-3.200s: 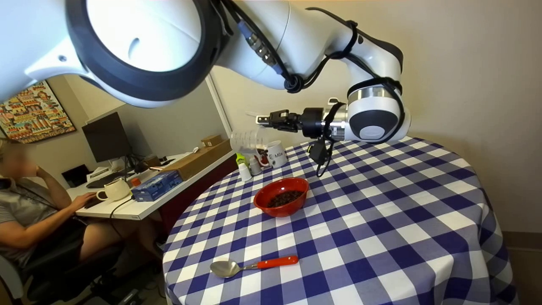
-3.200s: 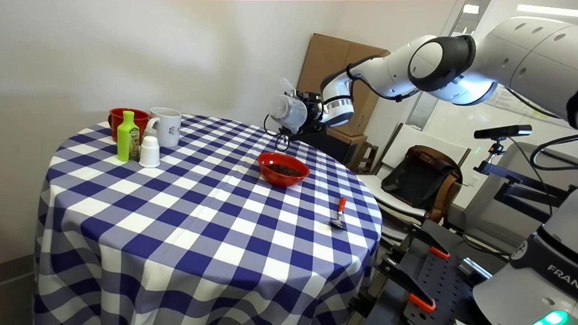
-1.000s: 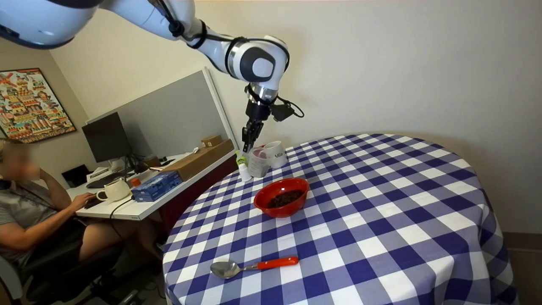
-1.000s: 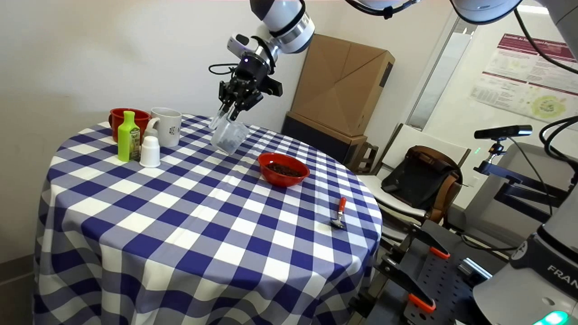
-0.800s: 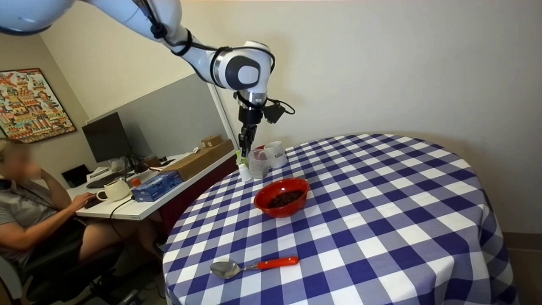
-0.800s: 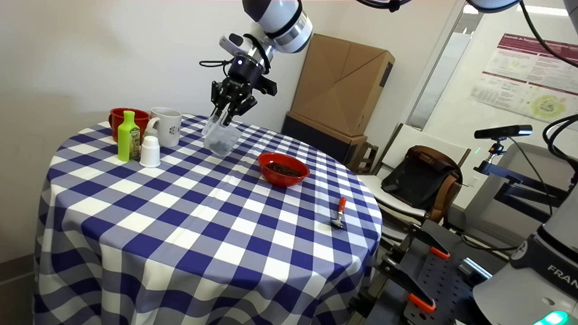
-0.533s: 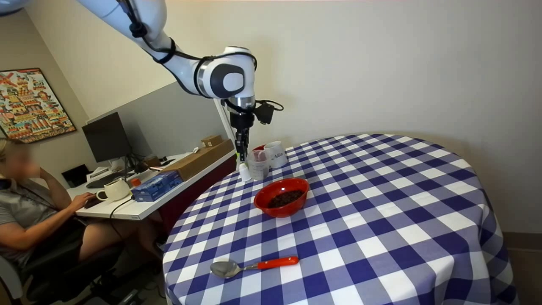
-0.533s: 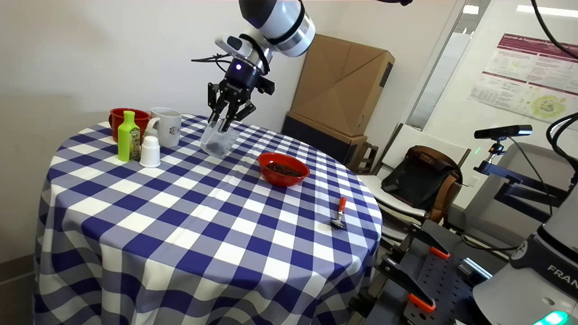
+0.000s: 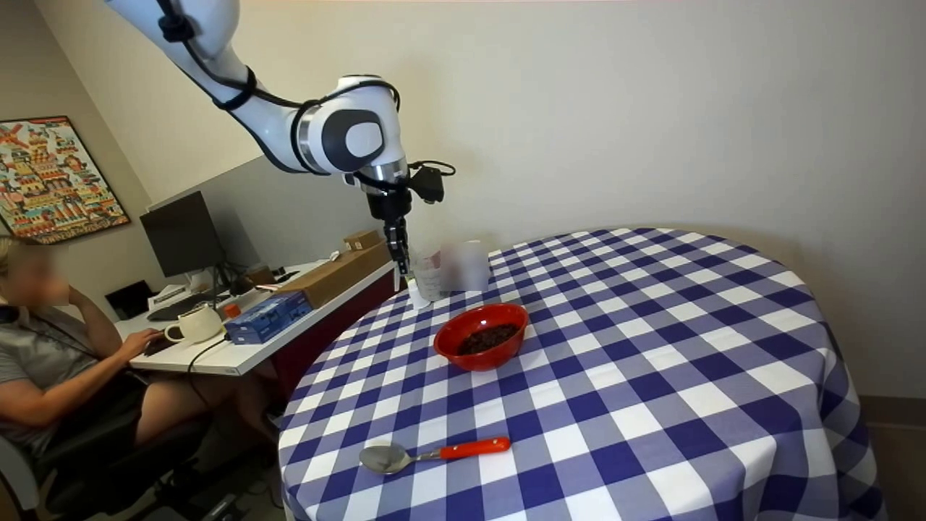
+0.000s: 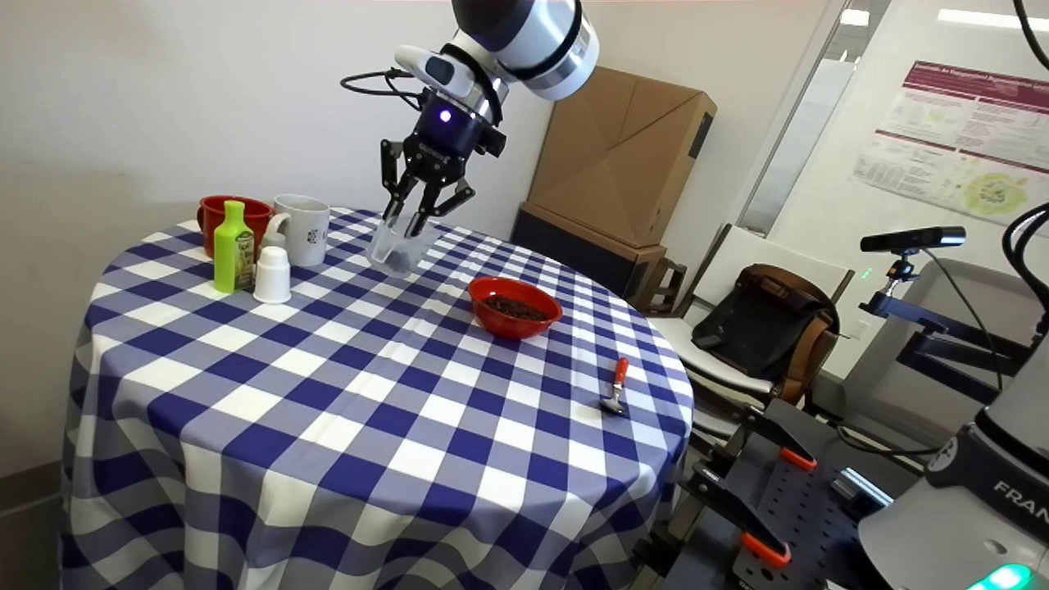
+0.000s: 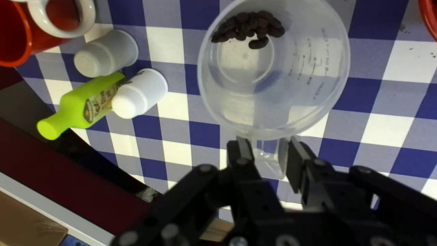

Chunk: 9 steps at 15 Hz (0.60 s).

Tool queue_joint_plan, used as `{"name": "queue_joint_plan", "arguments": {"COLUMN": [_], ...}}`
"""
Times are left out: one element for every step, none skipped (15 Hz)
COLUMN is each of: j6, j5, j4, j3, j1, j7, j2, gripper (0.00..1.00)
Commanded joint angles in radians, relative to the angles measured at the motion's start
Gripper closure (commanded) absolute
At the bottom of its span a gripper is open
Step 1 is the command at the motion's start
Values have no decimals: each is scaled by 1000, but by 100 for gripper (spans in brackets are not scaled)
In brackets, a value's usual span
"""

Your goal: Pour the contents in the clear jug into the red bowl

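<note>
Plainly, the claw (image 11: 269,152) grips the clear jug (image 11: 275,73) by its handle (image 11: 272,167).

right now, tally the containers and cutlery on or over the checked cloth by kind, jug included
Bowl: 1
Jug: 1
Mugs: 2, red mug and white mug
Green bottle: 1
Small white containers: 2
Spoon: 1
Total: 8

The wrist view's edges crop the jug (image 11: 273,80), the white mug (image 11: 87,15), the red mug (image 11: 12,37) and most of the red bowl (image 11: 431,15); in an exterior view, a person's face (image 9: 40,276) and the white mug are blurred
</note>
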Motion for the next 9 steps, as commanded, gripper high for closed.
{"name": "queue_joint_plan", "arguments": {"j6": [-43, -61, -66, -68, -65, -56, -48, -34, -19], "j5": [-30, -39, -48, -57, -68, -77, -85, -91, -94], "j4": [-95, -108, -125, -141, -156, -170, -186, -200, -216], "j3": [10, 6, 4, 3, 2, 2, 2, 3, 5], "j1": [-6, -3, 0, 3, 6, 7, 9, 11, 11], "j7": [26, 27, 24, 22, 20, 21, 20, 20, 20], "j2": [-68, -74, -81, -88, -94, -98, -103, -108, -112], "gripper": [92, 92, 92, 92, 92, 92, 92, 92, 92]}}
